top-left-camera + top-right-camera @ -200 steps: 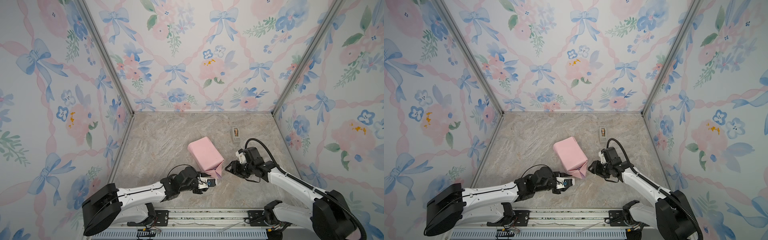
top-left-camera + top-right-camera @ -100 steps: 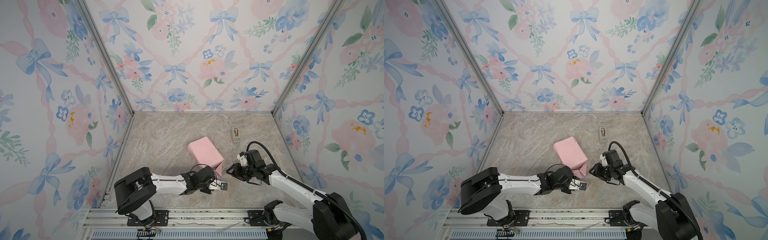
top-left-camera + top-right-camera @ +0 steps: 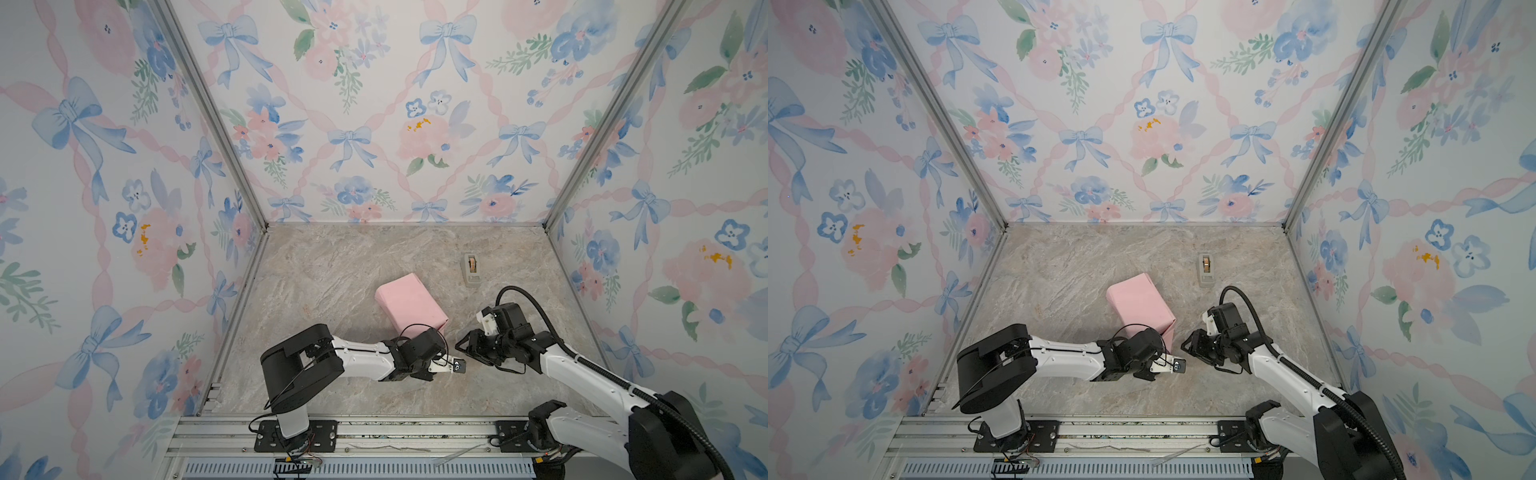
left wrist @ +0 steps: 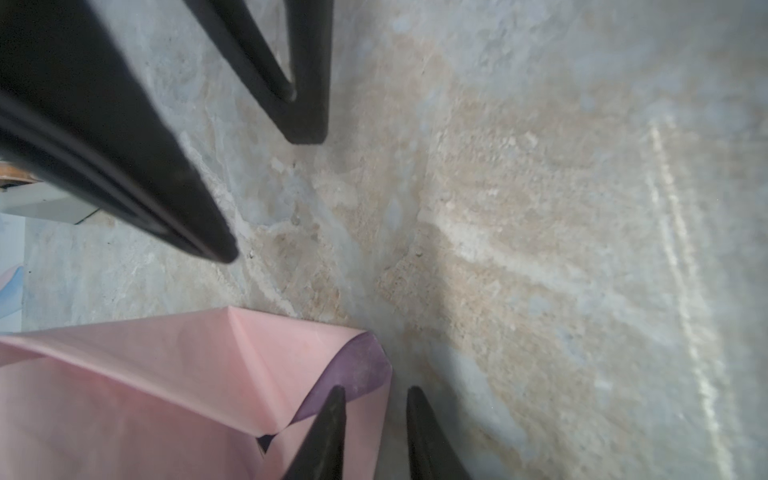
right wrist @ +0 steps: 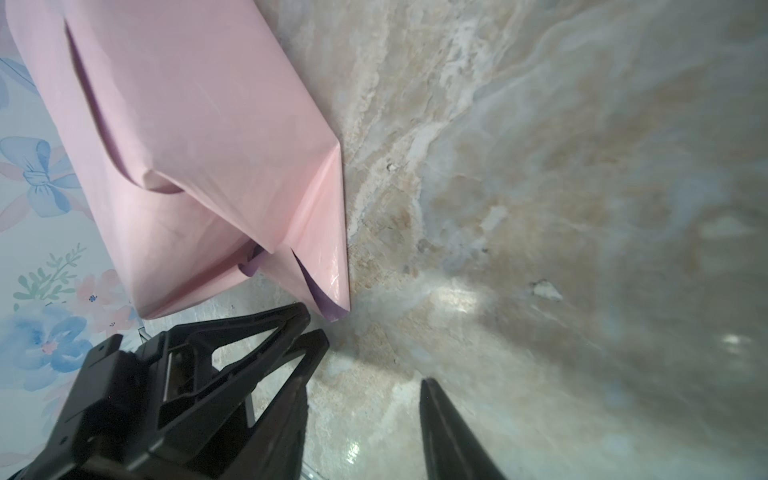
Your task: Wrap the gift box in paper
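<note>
The paper [image 3: 409,303] [image 3: 1138,299], pink side out, forms a closed parcel lying on the marble floor. The gift box is hidden inside it. At the parcel's near end the folded flaps [image 4: 232,374] gape, showing the lilac inner face [image 4: 357,365] [image 5: 320,297]. My left gripper [image 3: 456,367] [image 3: 1178,367] [image 4: 374,392] is open by a narrow gap, low at that flap corner, and one finger [image 4: 332,419] overlaps the lilac flap. The right wrist view shows the left gripper [image 5: 318,324] just short of the corner. My right gripper [image 3: 459,345] [image 3: 1183,345] [image 5: 370,399] [image 4: 270,195] is open and empty, facing the left one.
A small beige tape dispenser [image 3: 471,269] [image 3: 1206,268] stands behind the parcel to the right. Floral walls close in the floor on three sides. An aluminium rail [image 3: 374,432] runs along the front edge.
My left gripper has slid right along the parcel's near end to its corner while its jaws narrowed. The right gripper shifted slightly nearer and closed a little.
</note>
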You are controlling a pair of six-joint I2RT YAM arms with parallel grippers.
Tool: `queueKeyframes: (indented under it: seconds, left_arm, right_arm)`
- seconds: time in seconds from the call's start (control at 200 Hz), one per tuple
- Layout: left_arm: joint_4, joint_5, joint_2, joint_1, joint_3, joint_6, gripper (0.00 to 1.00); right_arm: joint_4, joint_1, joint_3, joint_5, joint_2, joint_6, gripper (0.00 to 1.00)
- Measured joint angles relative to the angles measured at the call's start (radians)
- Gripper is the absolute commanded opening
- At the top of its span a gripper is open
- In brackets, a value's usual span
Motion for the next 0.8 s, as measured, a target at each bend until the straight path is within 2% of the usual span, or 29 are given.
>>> queueKeyframes:
  seconds: [0.245, 0.45, 0.59, 0.655, 0.765, 0.8]
  left_arm:
    - [-0.018, -0.008, 0.007, 0.004, 0.013, 0.0, 0.29]
    - [-0.022, -0.008, 0.026, 0.016, 0.035, 0.0, 0.24]
    - [-0.025, -0.007, 0.035, 0.022, 0.043, -0.003, 0.16]
    - [-0.027, -0.005, 0.037, 0.024, 0.043, -0.003, 0.1]
    - [-0.035, 0.003, 0.038, 0.028, 0.044, -0.007, 0.0]
    - [-0.037, 0.008, 0.038, 0.029, 0.044, -0.006, 0.0]
  right_arm:
    - [-0.004, -0.001, -0.009, 0.0, -0.001, -0.007, 0.47]
    - [-0.006, -0.008, -0.011, -0.003, -0.001, -0.011, 0.47]
    - [-0.006, -0.008, -0.012, -0.007, -0.001, -0.014, 0.47]
    - [-0.006, -0.008, -0.013, -0.007, -0.001, -0.014, 0.48]
    - [-0.001, -0.008, -0.021, -0.01, -0.001, -0.012, 0.55]
    - [0.007, -0.008, -0.026, -0.012, -0.001, -0.009, 0.56]
